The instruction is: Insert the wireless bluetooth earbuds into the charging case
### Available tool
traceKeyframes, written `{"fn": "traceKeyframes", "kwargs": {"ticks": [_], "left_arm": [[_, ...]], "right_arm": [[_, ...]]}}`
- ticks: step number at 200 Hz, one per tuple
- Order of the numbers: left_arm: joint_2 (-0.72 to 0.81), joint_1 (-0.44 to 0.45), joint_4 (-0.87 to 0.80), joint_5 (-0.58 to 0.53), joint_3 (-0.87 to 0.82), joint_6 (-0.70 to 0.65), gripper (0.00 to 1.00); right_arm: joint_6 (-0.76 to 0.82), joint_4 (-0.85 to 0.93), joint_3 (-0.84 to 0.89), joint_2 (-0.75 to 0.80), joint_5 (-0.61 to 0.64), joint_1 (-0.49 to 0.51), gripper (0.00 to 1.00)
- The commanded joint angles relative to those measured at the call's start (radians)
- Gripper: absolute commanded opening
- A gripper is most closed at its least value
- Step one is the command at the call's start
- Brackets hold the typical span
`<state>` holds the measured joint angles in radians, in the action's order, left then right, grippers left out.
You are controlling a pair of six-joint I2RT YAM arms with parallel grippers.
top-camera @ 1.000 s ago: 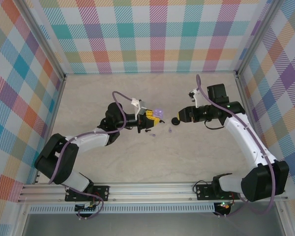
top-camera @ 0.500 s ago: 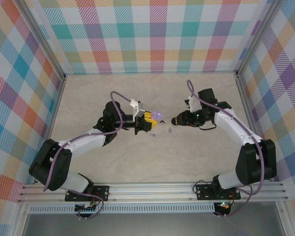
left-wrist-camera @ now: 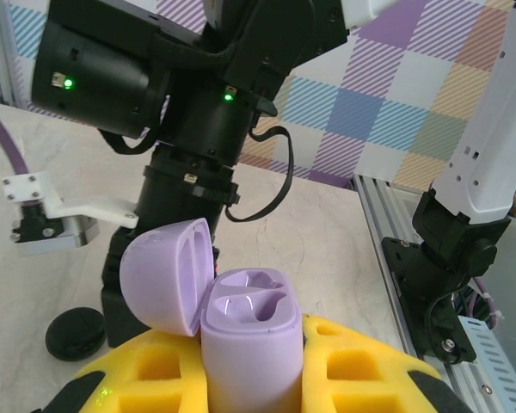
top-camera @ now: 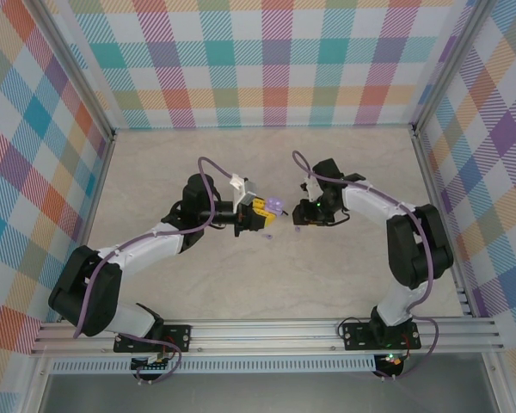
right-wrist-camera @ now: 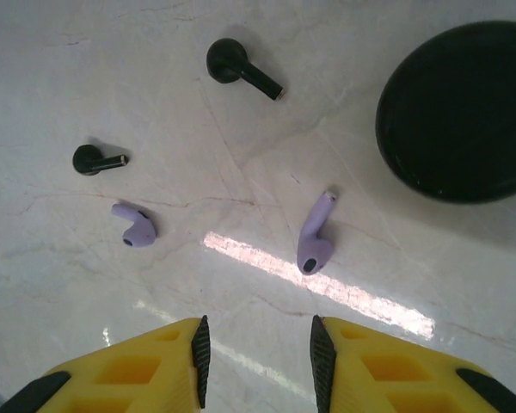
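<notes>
Now the left gripper (top-camera: 260, 211) is clamped on the lavender case (left-wrist-camera: 245, 331), which stands upright between its yellow fingers (left-wrist-camera: 361, 370). The lid (left-wrist-camera: 165, 275) of this case is swung open to one side, so the two hollow wells inside are visible.

The right gripper (right-wrist-camera: 258, 348) hangs over the table (right-wrist-camera: 86, 52) with its jaws apart and nothing between them. All four earbuds lie on the table below it, each apart from the others. Of the lavender earbuds (right-wrist-camera: 315, 237), one lies just ahead of the gap between the jaws with its stem pointing away from the gripper. The second one (right-wrist-camera: 135, 224) lies to the left of it. The black earbuds (right-wrist-camera: 241, 69) lie farther out, and one of them (right-wrist-camera: 97, 160) is just beyond the left lavender one. The black case (right-wrist-camera: 464, 112) rests closed on the table, near the first lavender earbud but not touching it.

From above, the two grippers face each other near the middle of the table.
</notes>
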<state>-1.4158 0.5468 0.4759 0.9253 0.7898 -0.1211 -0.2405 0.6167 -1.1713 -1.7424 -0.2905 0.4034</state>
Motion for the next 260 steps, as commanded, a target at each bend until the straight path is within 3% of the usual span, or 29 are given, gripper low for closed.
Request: {"fn": "traceKeyframes", "kwargs": {"ticks": [1,102,152,229,260], "left_arm": [[0.029,-0.007,-0.01,0.011,0.034,-0.011,0.0],[0.051,-0.018,-0.038,0.002,0.029,-0.014,0.0],[0.049,-0.02,-0.04,0.004,0.032,-0.012,0.0],[0.049,-0.019,-0.045,0.012,0.033,-0.008,0.0],[0.045,-0.019,-0.051,0.014,0.034,-0.01,0.0]], "right_arm": [[-0.026,0.01,-0.041,-0.034,0.038,0.016,0.38],[-0.036,0.059,-0.11,-0.163,0.138,0.067,0.38],[-0.011,0.098,-0.131,-0.195,0.177,0.096,0.3],[0.208,0.158,-0.092,-0.145,0.242,0.102,0.15],[0.297,0.176,-0.068,-0.11,0.241,0.102,0.16]]}}
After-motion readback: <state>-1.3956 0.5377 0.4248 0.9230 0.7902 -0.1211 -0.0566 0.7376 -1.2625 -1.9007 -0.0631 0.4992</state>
